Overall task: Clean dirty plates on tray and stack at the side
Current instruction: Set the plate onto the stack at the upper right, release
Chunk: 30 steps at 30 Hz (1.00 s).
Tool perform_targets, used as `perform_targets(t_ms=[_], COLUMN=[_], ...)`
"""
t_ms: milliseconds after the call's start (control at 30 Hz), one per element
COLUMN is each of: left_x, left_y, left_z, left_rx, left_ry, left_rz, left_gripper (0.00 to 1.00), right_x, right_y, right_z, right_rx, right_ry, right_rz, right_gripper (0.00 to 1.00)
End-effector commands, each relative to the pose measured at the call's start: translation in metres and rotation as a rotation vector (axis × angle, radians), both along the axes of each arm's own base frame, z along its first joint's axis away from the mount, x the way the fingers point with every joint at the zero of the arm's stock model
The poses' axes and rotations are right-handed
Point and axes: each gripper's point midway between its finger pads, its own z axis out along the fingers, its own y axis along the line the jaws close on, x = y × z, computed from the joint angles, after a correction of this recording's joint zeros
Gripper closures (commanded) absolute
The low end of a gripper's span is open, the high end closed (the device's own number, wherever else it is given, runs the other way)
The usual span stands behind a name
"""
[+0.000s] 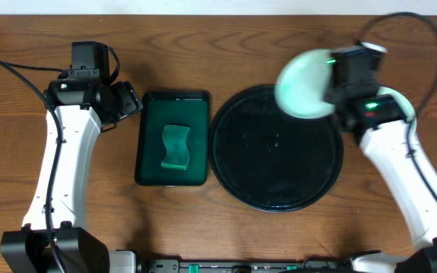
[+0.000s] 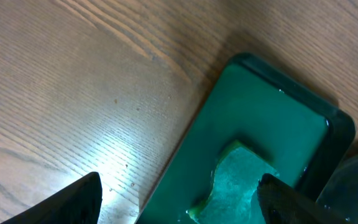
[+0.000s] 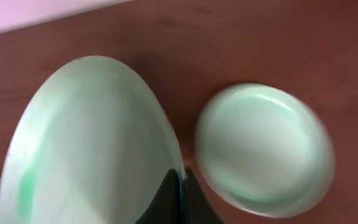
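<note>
The round black tray [image 1: 278, 155] lies bare at centre right. My right gripper [image 3: 182, 178] is shut on the rim of a pale green-white plate [image 3: 92, 143], which carries a green smear at its lower left. That plate [image 1: 303, 83] hangs tilted over the tray's upper right rim, with the right gripper [image 1: 338, 85] beside it. A second plate [image 3: 263, 146] rests on the wood to the right of the tray, partly hidden under the right arm in the overhead view [image 1: 402, 102]. My left gripper [image 2: 179, 202] is open above the left edge of the green tray, holding nothing.
A dark green rectangular tray [image 1: 152, 125] sits left of the black tray, with a green sponge [image 1: 176, 146] in its middle. In the left wrist view the sponge [image 2: 238, 180] shows near the right fingertip. The table's back edge runs just behind both arms.
</note>
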Motion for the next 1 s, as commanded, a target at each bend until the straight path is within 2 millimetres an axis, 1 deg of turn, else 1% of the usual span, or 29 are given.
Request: perform_targets(t_ms=[0,33,67,100,233,300,367,433,567,633,667,733,800,833,900,967], left_x=[0.001,0.001,0.001,0.001,0.001,0.001,0.001,0.001,0.001,0.001,0.001,0.001,0.001,0.001,0.001,0.001], left_y=[0.003,0.003,0.003,0.003,0.003,0.003,0.003,0.003,0.003,0.003,0.003,0.003,0.003,0.003,0.003,0.003], left_z=[0.001,0.001,0.001,0.001,0.001,0.001,0.001,0.001,0.001,0.001,0.001,0.001,0.001,0.001,0.001,0.001], left_rx=[0.008,0.008,0.008,0.009,0.008,0.008,0.008,0.008,0.009,0.009,0.008,0.008,0.008,0.009,0.008,0.008], left_ry=[0.002,0.002,0.002,0.002,0.002,0.002,0.002,0.002,0.002,0.002,0.002,0.002,0.002,0.002,0.002,0.002], left_rz=[-0.002,-0.002,-0.002,-0.002,-0.002,-0.002,-0.002,-0.002,-0.002,-0.002,-0.002,-0.002,-0.002,-0.002,-0.002,-0.002], left_gripper=[0.2,0.2,0.2,0.2,0.2,0.2,0.2,0.2,0.2,0.2,0.2,0.2,0.2,0.2,0.2,0.2], right_x=[-0.017,-0.023,-0.032,-0.037,-0.056,-0.062,-0.065,-0.064,-0.058,-0.056,-0.056,-0.054,-0.053,-0.052,-0.05,-0.046], right_y=[-0.066,-0.082,-0.103,-0.118,-0.163,-0.177,-0.184,-0.186,-0.178,-0.172,-0.169,-0.165,-0.163,-0.162,-0.157,-0.149], right_z=[-0.005,-0.009,-0.015,-0.019,-0.036,-0.044,-0.055,-0.067,-0.091,-0.1,-0.103,-0.105,-0.105,-0.105,-0.106,-0.107], right_rx=[0.019,0.027,0.035,0.037,0.052,0.062,0.089,0.12,0.188,0.217,0.23,0.228,0.203,0.196,0.211,0.242], right_ry=[0.035,0.05,0.071,0.086,0.13,0.154,0.178,0.203,0.253,0.276,0.289,0.315,0.336,0.344,0.35,0.351], right_rz=[-0.197,-0.249,-0.32,-0.363,-0.506,-0.546,-0.564,-0.565,-0.534,-0.514,-0.5,-0.434,-0.371,-0.344,-0.303,-0.249], right_gripper=[0.99,0.99,0.99,0.99,0.99,0.99,0.99,0.99,0.99,0.98,0.93,0.75,0.45,0.36,0.28,0.25])
